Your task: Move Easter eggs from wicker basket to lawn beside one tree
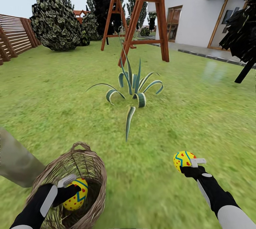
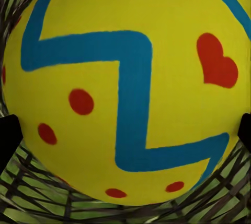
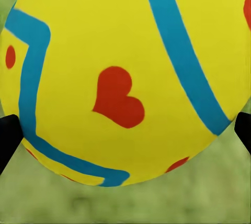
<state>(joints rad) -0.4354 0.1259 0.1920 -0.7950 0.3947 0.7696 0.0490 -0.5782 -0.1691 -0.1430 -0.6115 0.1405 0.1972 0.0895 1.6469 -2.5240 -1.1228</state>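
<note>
The left gripper [image 1: 69, 186] is clamped on an Easter egg [image 1: 75, 195] inside the wicker basket [image 1: 90, 172], so its exit lies upward, while the right gripper [image 1: 192, 163] holds a second egg [image 1: 182, 160] just above the lawn [image 1: 149, 182].

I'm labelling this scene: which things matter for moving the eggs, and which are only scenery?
Job:
- yellow egg in left claw
- yellow egg in right claw
- brown wicker basket
- green lawn

Scenery:
- striped agave plant
- wooden swing frame
- slatted brown fence
- white house
</note>
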